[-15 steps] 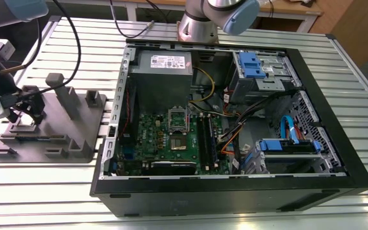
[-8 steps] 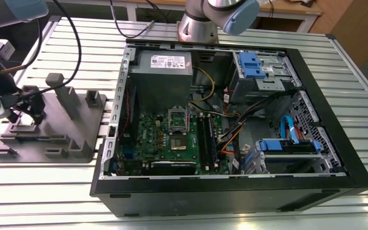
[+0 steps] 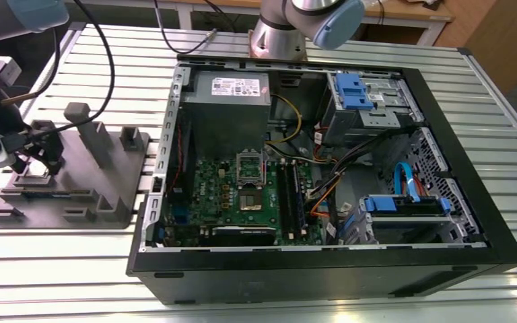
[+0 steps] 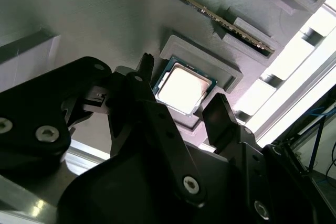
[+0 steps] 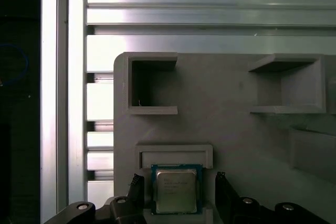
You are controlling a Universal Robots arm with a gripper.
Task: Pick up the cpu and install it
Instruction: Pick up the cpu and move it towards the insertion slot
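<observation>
In both wrist views the picture's edge cuts off the hand (image 5: 178, 178).

No legible txt — faint print on cpu (image 5: 175, 193), PSU label (image 3: 231, 85) both unreadable.

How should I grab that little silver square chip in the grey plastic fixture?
Grip the small silvery square cpu by its two opposite side edges, probably straight down from above. It lies flat in a shallow pocket of the grey plastic fixture, with raised lips along two opposite sides; the flanking edges look free. The open black gripper straddles them.
</observation>
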